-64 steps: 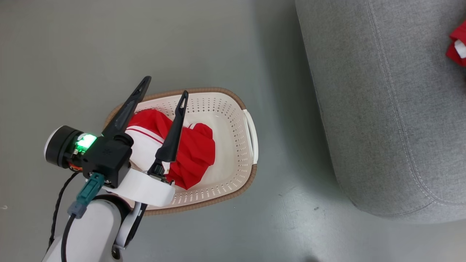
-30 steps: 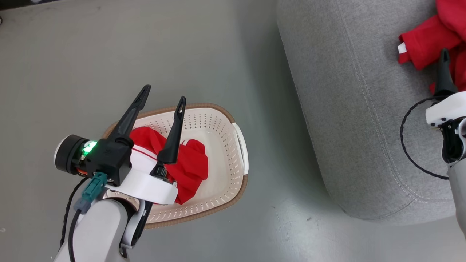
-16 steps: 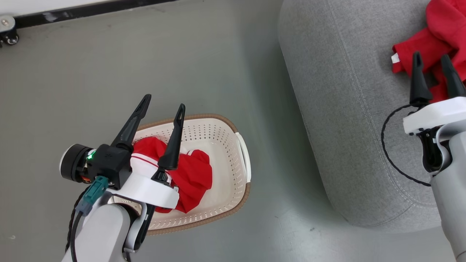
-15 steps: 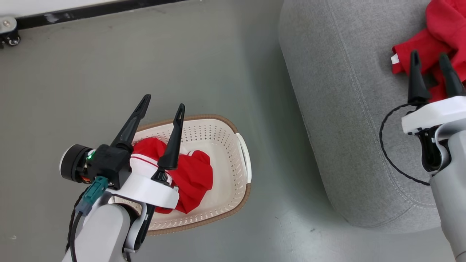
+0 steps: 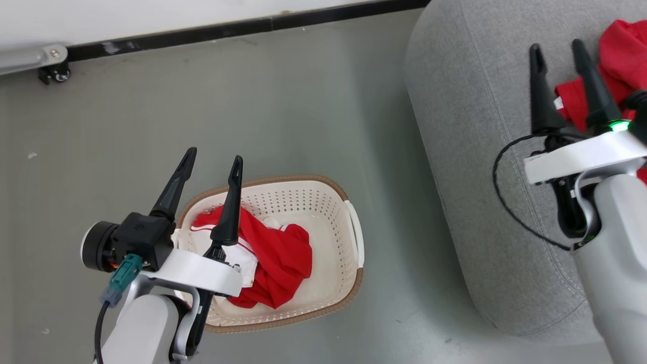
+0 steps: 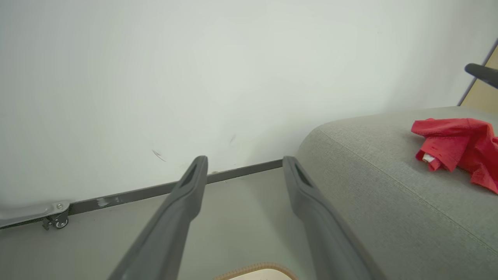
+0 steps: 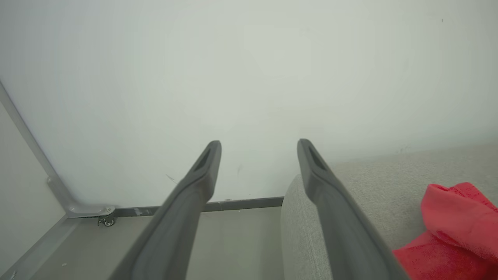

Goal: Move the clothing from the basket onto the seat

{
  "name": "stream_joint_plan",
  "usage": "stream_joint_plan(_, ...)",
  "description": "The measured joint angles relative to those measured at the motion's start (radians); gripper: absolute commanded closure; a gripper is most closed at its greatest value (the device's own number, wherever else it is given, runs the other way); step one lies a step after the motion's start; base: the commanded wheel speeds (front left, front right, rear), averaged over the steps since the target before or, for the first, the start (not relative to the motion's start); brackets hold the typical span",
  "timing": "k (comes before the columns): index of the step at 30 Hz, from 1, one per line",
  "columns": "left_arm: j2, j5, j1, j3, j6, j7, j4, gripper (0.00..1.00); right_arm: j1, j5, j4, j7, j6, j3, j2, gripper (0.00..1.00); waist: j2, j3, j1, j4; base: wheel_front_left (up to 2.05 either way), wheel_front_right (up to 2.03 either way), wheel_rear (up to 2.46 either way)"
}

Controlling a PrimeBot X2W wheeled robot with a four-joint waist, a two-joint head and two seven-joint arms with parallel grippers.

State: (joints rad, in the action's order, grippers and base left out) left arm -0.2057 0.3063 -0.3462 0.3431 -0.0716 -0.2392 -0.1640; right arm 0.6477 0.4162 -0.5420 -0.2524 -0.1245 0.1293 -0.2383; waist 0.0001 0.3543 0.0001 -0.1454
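Note:
The cream basket [image 5: 337,212] stands on the floor with red-and-white clothing [image 5: 283,255] bunched in its left half. My left gripper [image 5: 214,156] hangs open above the basket's left end with nothing between its fingers; its wrist view shows the fingers [image 6: 186,194] spread, pointing at the wall, and the basket's rim [image 6: 256,269] at the bottom edge. The grey seat [image 5: 470,126] fills the right side, with more red clothing [image 5: 619,55] lying on it. Over the seat, just left of that clothing [image 7: 455,217], my right gripper [image 5: 556,46] is open and empty.
A white wall with a dark baseboard [image 5: 227,28] runs along the back. A metal frame on a small caster [image 5: 55,73] stands at the back left. Grey floor [image 5: 283,111] lies open between the basket, the wall and the seat.
The head view has tilted up, bringing wall and baseboard into sight. My right arm has come into view over the seat beside the red clothing. The left gripper stays open above the basket.

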Motion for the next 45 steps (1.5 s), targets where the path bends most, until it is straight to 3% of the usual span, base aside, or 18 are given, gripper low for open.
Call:
stream_joint_plan(14, 0.026, 0.021, 0.040, -0.030, -0.009, -0.009, -0.039, 0.00, -0.136, -0.004, 0.155, -0.001, 0.000, 0.069, 0.046, 0.00, -0.0001, -0.082, 0.0000, 0.063, 0.00, 0.00, 0.00)
stream_joint_plan(45, 0.050, 0.035, 0.219, -0.128, -0.034, -0.013, -0.067, 0.00, -0.512, -0.110, 0.251, 0.002, 0.000, -0.024, 0.151, 0.00, 0.0000, -0.302, -0.0001, 0.136, 0.00, 0.00, 0.00)
